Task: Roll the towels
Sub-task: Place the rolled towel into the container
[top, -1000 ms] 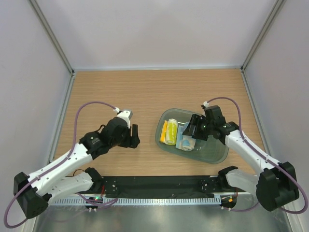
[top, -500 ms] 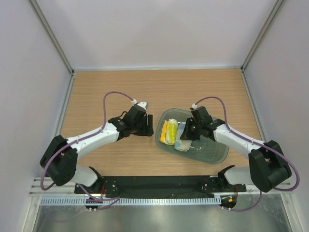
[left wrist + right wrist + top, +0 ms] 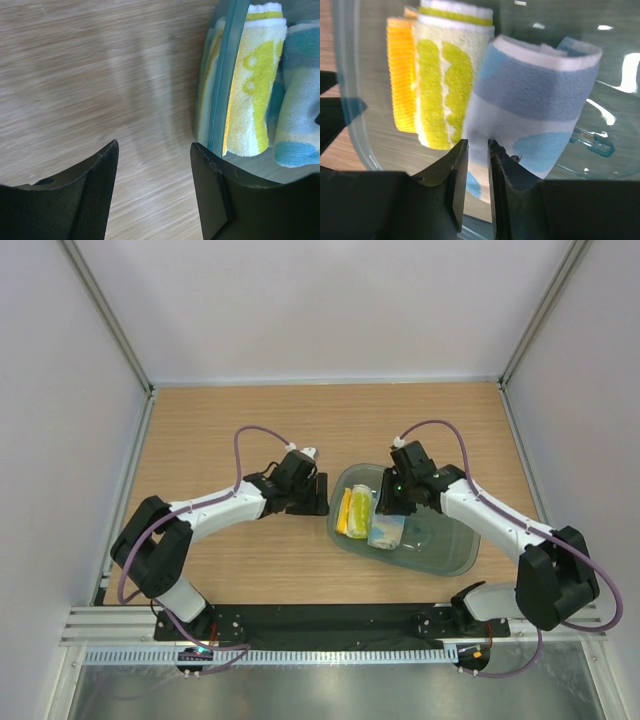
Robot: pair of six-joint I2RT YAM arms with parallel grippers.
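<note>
The yellow towel [image 3: 356, 512] lies rolled in the clear bluish tub [image 3: 452, 566], with the light blue towel [image 3: 385, 530] rolled beside it on its right. My right gripper [image 3: 391, 504] is above the tub, its jaws nearly shut and empty over the light blue towel [image 3: 535, 107], next to the yellow towel [image 3: 445, 85]. My left gripper [image 3: 318, 494] is open and empty, low over the wood just left of the tub. In the left wrist view the gripper [image 3: 153, 146] stands beside the tub rim [image 3: 227, 75], with the yellow towel [image 3: 255, 85] and the blue towel [image 3: 300, 100] behind it.
An orange ribbed cloth [image 3: 341, 510] lies against the tub's left wall, and also shows in the right wrist view [image 3: 402, 75]. The tub sits right of centre on the wooden table [image 3: 230, 430]. Grey walls enclose the table on three sides.
My left arm has reached right, bringing its gripper from the table's left-middle up to the tub's left rim. My right gripper has nearly shut its jaws over the blue towel.
</note>
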